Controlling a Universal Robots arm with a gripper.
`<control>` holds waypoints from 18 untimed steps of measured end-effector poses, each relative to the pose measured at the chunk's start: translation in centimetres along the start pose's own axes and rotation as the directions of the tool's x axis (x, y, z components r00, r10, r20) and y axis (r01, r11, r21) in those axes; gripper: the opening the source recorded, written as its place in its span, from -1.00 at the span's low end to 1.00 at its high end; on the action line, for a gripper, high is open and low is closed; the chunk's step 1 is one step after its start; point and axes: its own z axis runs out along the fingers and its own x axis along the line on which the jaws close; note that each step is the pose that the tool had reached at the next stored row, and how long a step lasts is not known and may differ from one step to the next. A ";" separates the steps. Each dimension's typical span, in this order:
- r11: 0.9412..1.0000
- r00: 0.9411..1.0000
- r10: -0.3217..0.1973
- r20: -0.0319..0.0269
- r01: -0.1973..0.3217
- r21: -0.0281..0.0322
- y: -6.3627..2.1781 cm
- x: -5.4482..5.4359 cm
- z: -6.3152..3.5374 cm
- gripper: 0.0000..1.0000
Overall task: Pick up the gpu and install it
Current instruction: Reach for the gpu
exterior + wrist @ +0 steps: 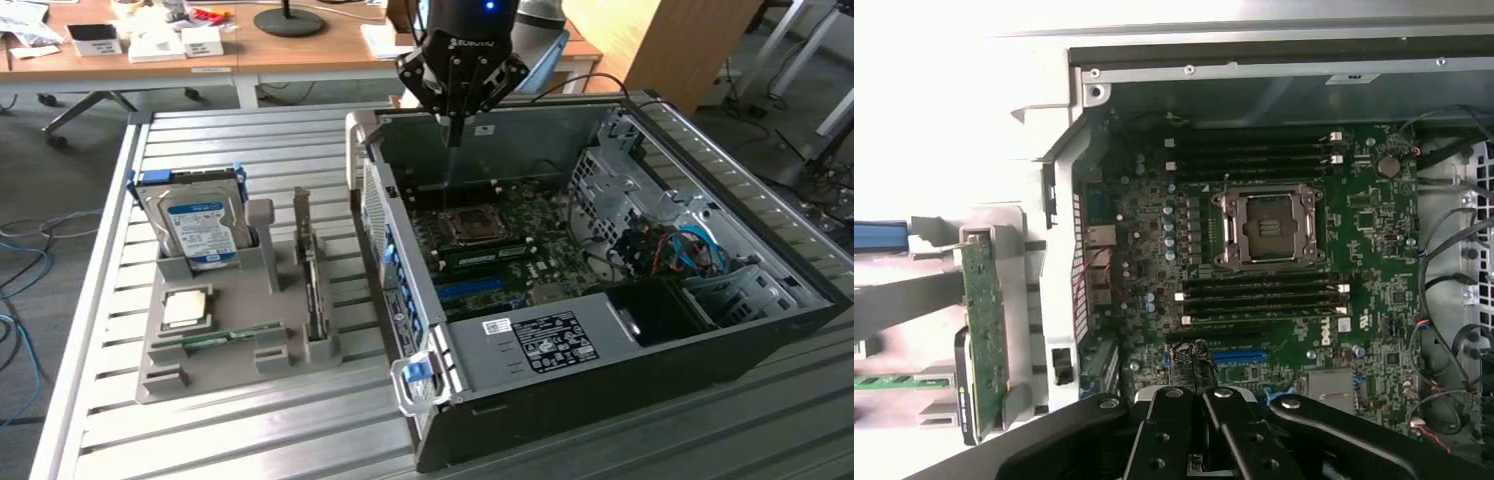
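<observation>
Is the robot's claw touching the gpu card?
Apart. In the exterior view the gripper hangs shut over the open computer case, while the gpu stands in the gray holder on the exterior view's left, with clear space between them.

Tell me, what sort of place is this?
Probably a robotics lab testing computer assembly: an open computer case on a slatted metal table, a grey holder with a hard drive beside it, and cluttered office desks behind.
</observation>
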 end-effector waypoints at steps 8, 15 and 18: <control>1.000 1.000 0.000 0.000 0.000 0.000 -0.05 0.7 -0.01 -0.79; 1.000 1.000 0.000 0.000 0.000 0.000 -0.09 1.3 -0.03 -0.79; 1.000 1.000 0.000 0.000 0.000 0.000 -0.11 1.5 -0.03 -0.79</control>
